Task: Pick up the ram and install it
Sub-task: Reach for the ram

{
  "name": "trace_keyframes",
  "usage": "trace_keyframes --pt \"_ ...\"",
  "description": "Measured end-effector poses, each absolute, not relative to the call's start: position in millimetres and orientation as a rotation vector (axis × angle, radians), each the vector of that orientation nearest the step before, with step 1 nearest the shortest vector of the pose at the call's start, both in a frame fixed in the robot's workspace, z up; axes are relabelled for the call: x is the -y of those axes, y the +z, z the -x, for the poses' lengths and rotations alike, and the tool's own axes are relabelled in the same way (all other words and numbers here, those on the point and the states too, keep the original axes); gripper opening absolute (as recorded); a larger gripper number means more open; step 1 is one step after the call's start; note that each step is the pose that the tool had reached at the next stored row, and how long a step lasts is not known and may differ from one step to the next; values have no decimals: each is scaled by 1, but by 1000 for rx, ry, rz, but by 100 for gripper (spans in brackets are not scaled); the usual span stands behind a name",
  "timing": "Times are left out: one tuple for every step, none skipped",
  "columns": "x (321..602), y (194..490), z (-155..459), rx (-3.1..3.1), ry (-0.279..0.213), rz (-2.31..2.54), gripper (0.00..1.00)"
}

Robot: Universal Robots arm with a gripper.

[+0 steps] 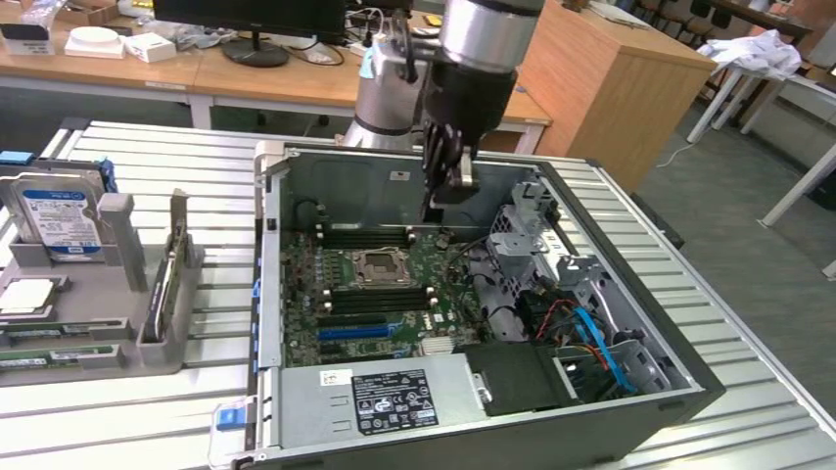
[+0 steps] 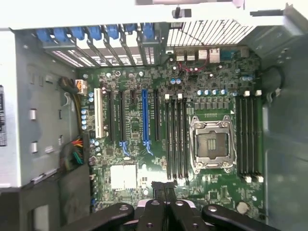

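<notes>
My gripper [image 1: 441, 199] hangs inside the open computer case [image 1: 274, 294], over the far end of the motherboard [image 1: 347, 328]. Its fingers [image 2: 153, 208] are shut on nothing. Under it lie the CPU socket [image 1: 379, 262] and the black ram slots on either side of it [image 1: 376, 236] [image 1: 382, 299]. The wrist view has those slots [image 2: 176, 137] [image 2: 248, 137] flanking the socket [image 2: 211, 144], and the fingertips sit near the end of the nearer bank. The gripper is above the board and touches no slot.
A grey parts holder [image 1: 147, 294] stands at the exterior view's left with a hard drive [image 1: 59, 220] and green sticks [image 1: 53, 357]. Inside the case are the power supply [image 1: 379, 397], a drive cage [image 1: 535, 230] and loose cables [image 1: 588, 333]. Case walls close in all round.
</notes>
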State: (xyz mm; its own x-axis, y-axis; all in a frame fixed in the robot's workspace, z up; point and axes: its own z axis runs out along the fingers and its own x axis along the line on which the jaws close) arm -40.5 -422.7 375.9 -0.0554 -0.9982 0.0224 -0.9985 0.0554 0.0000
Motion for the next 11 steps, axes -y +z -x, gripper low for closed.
trace_keyframes --pt "423 380 40 2270 24 -2148 10" --pt "423 385 40 2270 23 -2148 10" --pt "423 389 40 2270 23 -2148 10" --pt "423 392 40 2271 23 -2148 10" --pt "423 396 40 2271 23 -2148 10" --pt "423 399 40 2271 22 -2149 10" --pt "423 401 40 2271 22 -2149 10" --pt "423 402 40 2271 22 -2149 10" --pt "423 402 40 2271 22 -2149 10" --pt "423 402 40 2271 22 -2149 10" --pt "423 402 40 2271 22 -2149 10"
